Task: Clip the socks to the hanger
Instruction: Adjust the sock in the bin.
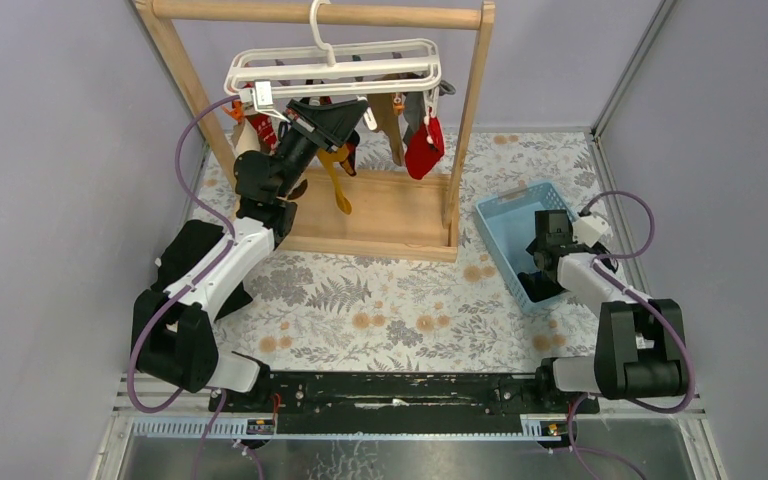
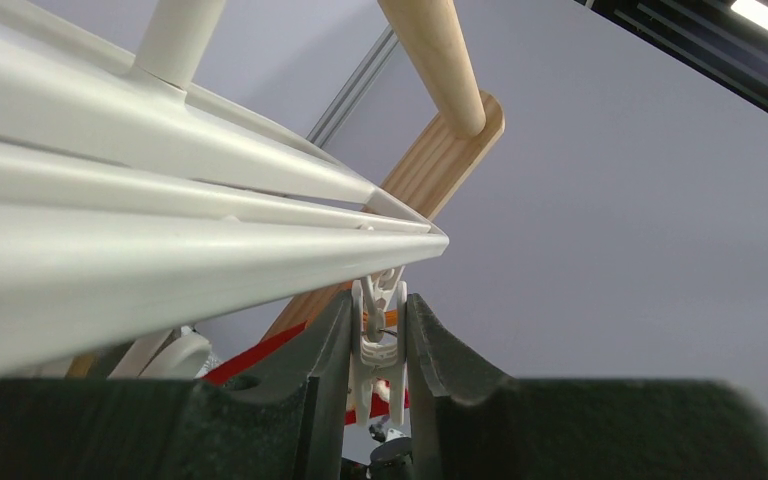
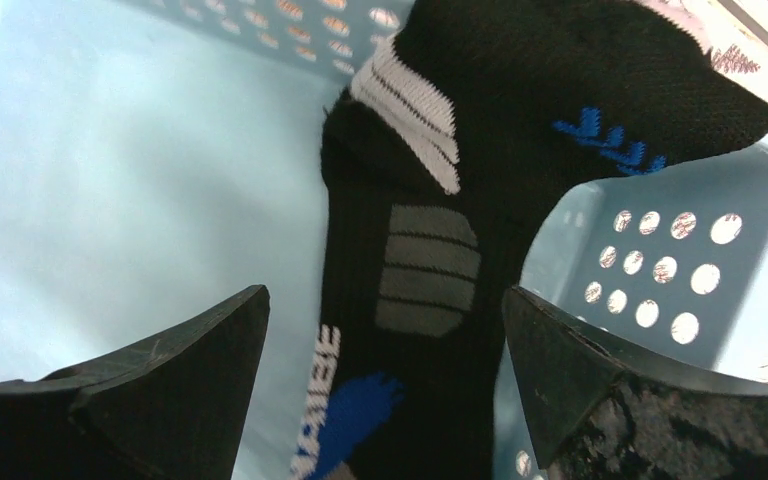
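Note:
The white hanger (image 1: 335, 65) hangs by its hook from the wooden rail. Socks hang from its clips: a red one (image 1: 423, 145), a mustard one (image 1: 337, 178), a brown one (image 1: 392, 120) and a red-white one (image 1: 256, 126). My left gripper (image 1: 345, 112) is raised under the hanger's right part. In the left wrist view it (image 2: 380, 345) is shut on a dangling white clip (image 2: 380, 335) below the frame's bars (image 2: 160, 250). My right gripper (image 1: 543, 280) is down in the blue basket. It (image 3: 385, 335) is open, its fingers either side of a long black sock with blue marks (image 3: 430, 220).
The wooden rack has a base board (image 1: 380, 215) and uprights (image 1: 470, 110) around the hanger. The blue basket (image 1: 505, 215) sits at the right on the floral tablecloth (image 1: 380, 300). Its perforated wall (image 3: 660, 260) is close beside my right finger. Grey walls enclose the table.

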`<action>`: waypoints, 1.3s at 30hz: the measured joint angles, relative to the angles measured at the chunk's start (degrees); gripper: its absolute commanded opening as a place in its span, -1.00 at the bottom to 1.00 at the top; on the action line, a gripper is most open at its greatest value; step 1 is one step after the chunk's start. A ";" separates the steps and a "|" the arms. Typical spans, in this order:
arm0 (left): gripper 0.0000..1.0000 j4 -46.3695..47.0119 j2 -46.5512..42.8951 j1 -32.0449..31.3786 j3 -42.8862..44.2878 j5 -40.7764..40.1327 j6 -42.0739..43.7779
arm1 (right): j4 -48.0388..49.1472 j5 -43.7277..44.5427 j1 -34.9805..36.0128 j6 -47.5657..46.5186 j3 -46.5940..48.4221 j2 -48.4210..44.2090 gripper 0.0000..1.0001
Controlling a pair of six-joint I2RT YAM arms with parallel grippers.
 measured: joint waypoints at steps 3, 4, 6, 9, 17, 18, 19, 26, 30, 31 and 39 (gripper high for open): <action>-1.00 0.00 0.00 0.00 0.00 0.00 0.00 | 1.57 1.84 -0.59 3.39 0.00 1.75 0.79; -1.00 0.00 -0.02 0.00 0.00 0.00 0.00 | 2.36 2.43 -0.76 4.33 0.00 2.01 0.79; -1.00 -0.02 -0.02 0.00 0.00 0.00 0.00 | 3.21 3.21 -0.98 5.64 0.22 2.62 0.79; -1.00 -0.04 -0.02 0.00 0.00 0.00 0.04 | 3.39 4.11 -1.36 7.28 2.19 5.62 0.72; -1.00 -0.09 -0.04 0.02 0.00 0.00 0.04 | 2.86 3.02 -5.40 10.12 7.02 12.46 0.15; -1.00 -0.09 -0.04 0.02 0.00 -0.02 0.04 | 2.49 2.58 -6.08 10.32 7.58 13.09 0.01; -1.00 -0.09 -0.04 0.02 0.00 0.00 0.04 | 2.23 2.10 -6.71 10.45 8.13 13.75 -0.13; -1.00 -0.09 -0.13 0.02 -0.04 0.00 0.04 | 2.75 -2.51 -9.18 10.27 8.41 14.58 -1.00; -1.00 -0.13 -0.28 0.02 -0.07 0.00 0.04 | 3.41 -6.64 -9.40 9.31 8.20 13.97 -1.00; -1.00 -0.11 -0.35 0.02 -0.07 0.00 0.04 | 3.39 -7.85 -9.42 9.07 8.17 13.38 -1.00; -1.00 -0.09 -0.39 0.02 -0.07 0.09 0.04 | 5.33 -24.55 -9.44 4.11 6.51 -5.55 -1.00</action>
